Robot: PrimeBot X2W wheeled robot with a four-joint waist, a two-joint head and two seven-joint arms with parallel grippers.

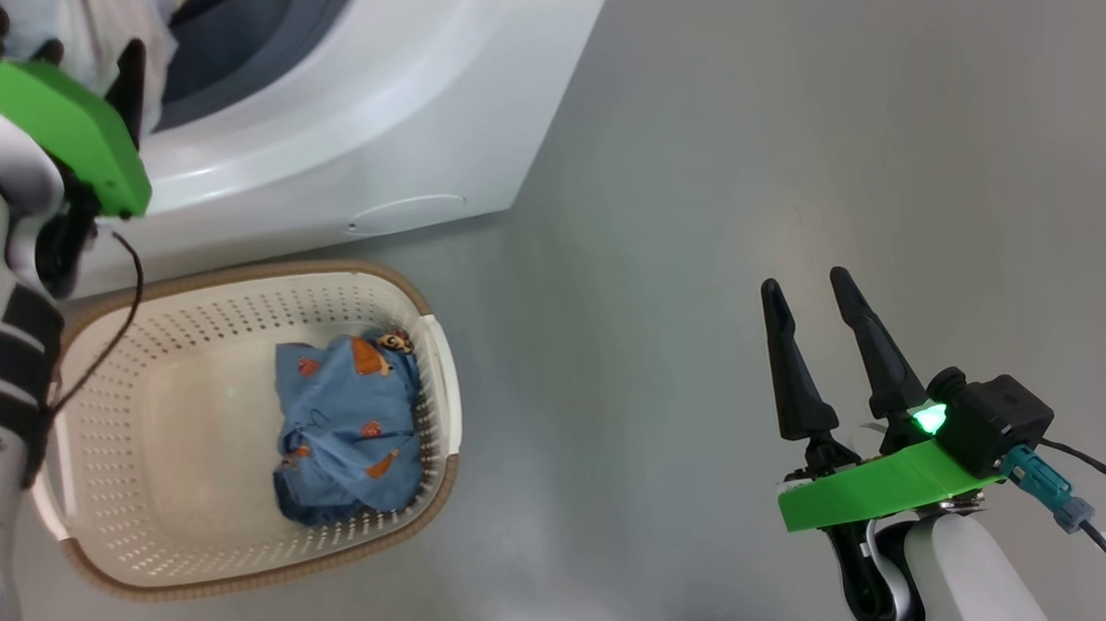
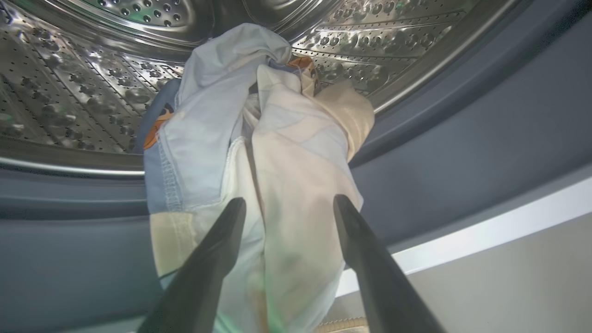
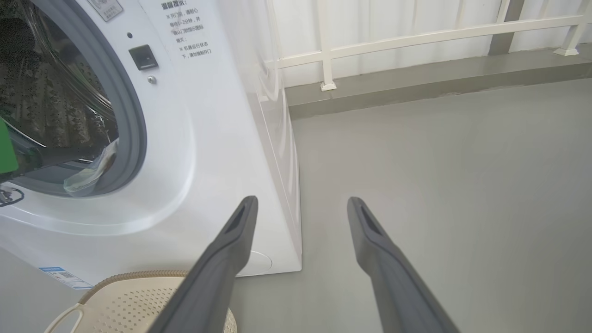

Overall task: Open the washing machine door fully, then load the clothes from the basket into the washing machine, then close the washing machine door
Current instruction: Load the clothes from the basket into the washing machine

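Washing machine [image 1: 384, 107]: white front-loader at the upper left of the head view. Its round mouth is uncovered, so the washing machine door is judged already swung open.
Floor [image 1: 755, 170]: bare grey, carrying machine and basket.
Drum [image 2: 69, 92]: perforated steel, ringed by the grey-blue gasket [image 2: 462, 162].
Basket [image 1: 166, 406]: cream, perforated, brown-rimmed. It sits on the floor just in front of the machine, below the mouth.
Clothes at the mouth [image 2: 259, 152]: 1 pale blue and cream bundle, its upper part inside the drum, its lower part draped over the gasket lip and hanging outside. The step in hand is judged to be loading.
Clothes in the basket [image 1: 347, 428]: 1 blue bear-print garment crumpled against the right wall. The next move likely calls for nudging the draped bundle fully past the gasket, then reaching down for this piece. The door closes last.
Left claw [image 2: 289, 200]: at the mouth, its 2 fingers spread wide and clamping nothing. The hanging bundle lies just beyond and between them; contact cannot be told.
Right claw [image 1: 805, 279]: fingers apart and empty, over bare floor, well away from the basket and the machine.
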